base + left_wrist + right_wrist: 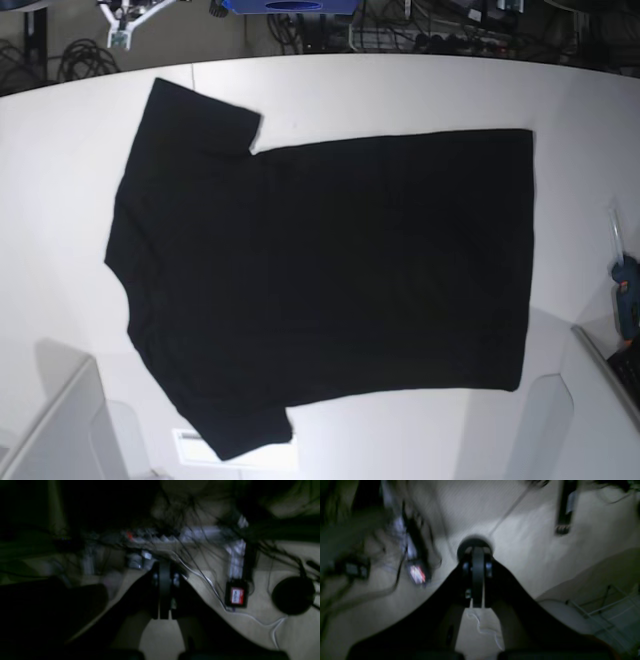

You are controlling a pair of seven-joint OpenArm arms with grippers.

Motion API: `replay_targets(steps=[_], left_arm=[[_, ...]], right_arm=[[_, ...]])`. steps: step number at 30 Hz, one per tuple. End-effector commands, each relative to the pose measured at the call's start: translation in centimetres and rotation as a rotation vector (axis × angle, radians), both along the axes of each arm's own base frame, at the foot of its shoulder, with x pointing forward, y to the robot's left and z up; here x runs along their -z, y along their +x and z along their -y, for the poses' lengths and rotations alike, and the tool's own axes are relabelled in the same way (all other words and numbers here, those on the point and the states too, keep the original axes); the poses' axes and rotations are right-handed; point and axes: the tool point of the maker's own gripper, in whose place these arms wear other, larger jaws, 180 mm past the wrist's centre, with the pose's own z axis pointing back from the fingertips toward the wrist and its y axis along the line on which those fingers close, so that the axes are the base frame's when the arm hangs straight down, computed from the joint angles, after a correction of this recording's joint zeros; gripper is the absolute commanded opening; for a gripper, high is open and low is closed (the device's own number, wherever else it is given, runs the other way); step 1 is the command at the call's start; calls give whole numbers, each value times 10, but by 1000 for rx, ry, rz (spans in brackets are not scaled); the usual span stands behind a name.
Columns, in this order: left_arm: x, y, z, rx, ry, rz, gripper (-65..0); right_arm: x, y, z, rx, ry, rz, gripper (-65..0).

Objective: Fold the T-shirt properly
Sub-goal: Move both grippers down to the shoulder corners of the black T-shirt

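Note:
The black T-shirt [330, 270] lies flat, plain side up, on the white table [400, 90]. Its collar and sleeves are at the left and its hem at the right. No print shows. Neither gripper shows in the base view. In the left wrist view my left gripper [163, 566] has its jaws together with nothing between them, and it points at a floor with cables. In the right wrist view my right gripper [478, 552] is likewise shut and empty over a pale floor. Both wrist views are dark and blurred, and the shirt shows in neither.
A blue tool [627, 290] lies at the table's right edge. Grey arm parts sit at the bottom left [60, 420] and bottom right [600, 400]. Cables and a power strip [160, 538] lie on the floor beyond the table.

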Motion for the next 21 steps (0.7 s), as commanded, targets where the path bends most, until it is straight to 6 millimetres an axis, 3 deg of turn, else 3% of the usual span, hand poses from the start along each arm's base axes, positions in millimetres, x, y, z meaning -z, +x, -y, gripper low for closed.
replay_targets(steps=[1, 4, 8, 14, 21], left_arm=[[-14, -1, 2, 14, -9, 19, -650], [-45, 17, 1, 19, -23, 90, -650], [-87, 47, -22, -4, 50, 211, -650], [-130, 80, -49, -41, 140, 349, -650], [-150, 109, -59, -54, 172, 449, -650]], right_arm=[[-15, 6, 6, 10, -33, 46, -650], [-50, 34, 15, 13, -84, 154, -650], [-82, 74, 14, -3, -107, 271, -650], [-94, 118, 9, 7, -86, 393, -650], [-108, 159, -2, 163, 190, 603, -650]])
